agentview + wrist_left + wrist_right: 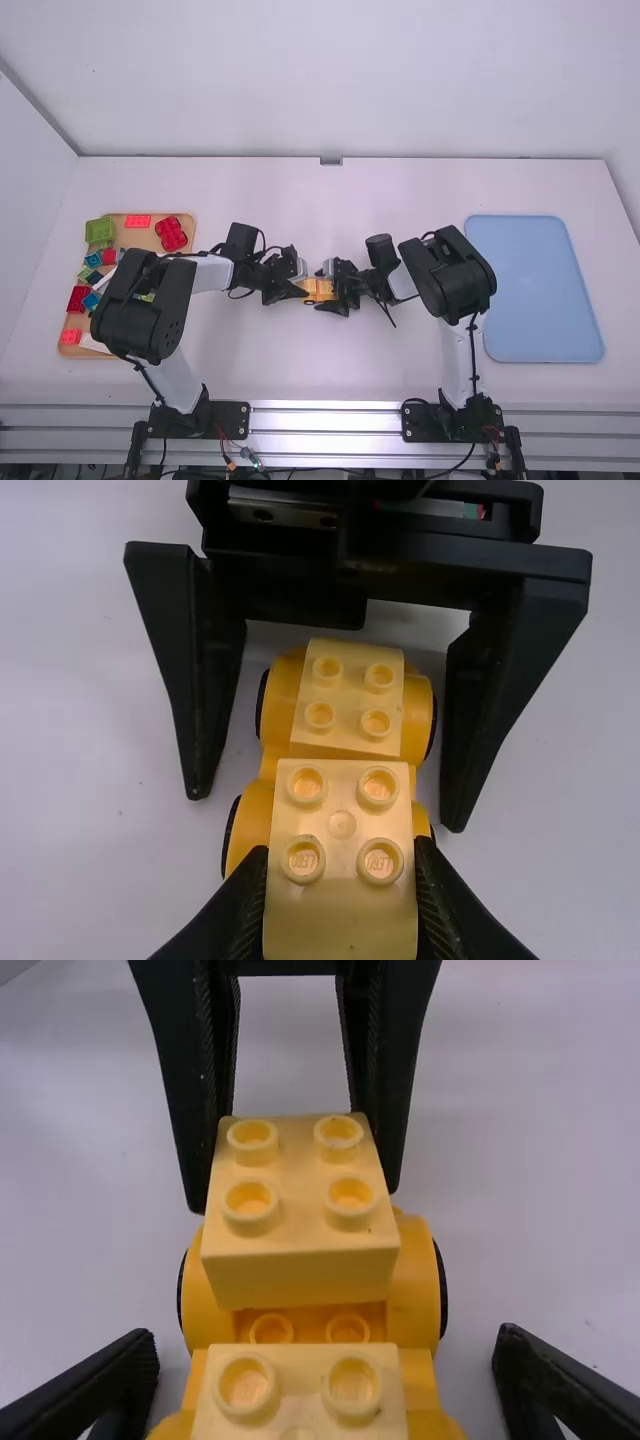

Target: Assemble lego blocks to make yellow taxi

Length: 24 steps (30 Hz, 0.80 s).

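Note:
In the high view my left gripper (298,288) and right gripper (338,290) meet at the yellow car base (320,291). The left wrist view has my left gripper (341,854) shut on a yellow brick (340,925), over one end of the car base (255,820). Another yellow brick (345,700) sits on the base's other end. In the right wrist view the held brick (300,1275) is above the base (415,1290); whether they touch I cannot tell. My right gripper (325,1360) stands open around the end with the second brick (300,1415).
A wooden tray (150,235) with several red, green and blue blocks lies at the left, partly under the left arm. On the right side of the table lies a blue tray (540,290), just beyond the right arm's elbow.

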Motion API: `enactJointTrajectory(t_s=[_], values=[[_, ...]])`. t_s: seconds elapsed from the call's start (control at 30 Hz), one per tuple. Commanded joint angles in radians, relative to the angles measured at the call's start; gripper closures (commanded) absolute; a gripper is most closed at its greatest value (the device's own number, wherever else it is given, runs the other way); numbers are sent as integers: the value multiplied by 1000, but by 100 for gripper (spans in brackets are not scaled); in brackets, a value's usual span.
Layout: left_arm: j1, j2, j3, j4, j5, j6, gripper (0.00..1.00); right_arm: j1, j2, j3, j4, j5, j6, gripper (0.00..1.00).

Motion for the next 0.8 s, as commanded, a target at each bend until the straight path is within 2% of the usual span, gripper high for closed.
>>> enactJointTrajectory(t_s=[0.0, 0.3, 0.4, 0.47, 0.77], values=[[-2, 11, 11, 1, 14, 11, 99, -2, 20, 7, -6, -4, 7, 16], [-29, 11, 13, 5, 12, 26, 99, -13, 20, -1, 10, 10, 58, 21], [-28, 11, 13, 8, 11, 26, 98, -13, 20, -14, 34, 9, 58, 28], [-31, 12, 13, 8, 2, 26, 98, -14, 20, -26, 52, 8, 59, 35], [-28, 42, 26, 30, -10, 26, 99, -15, 20, -31, 17, -24, 14, 50]])
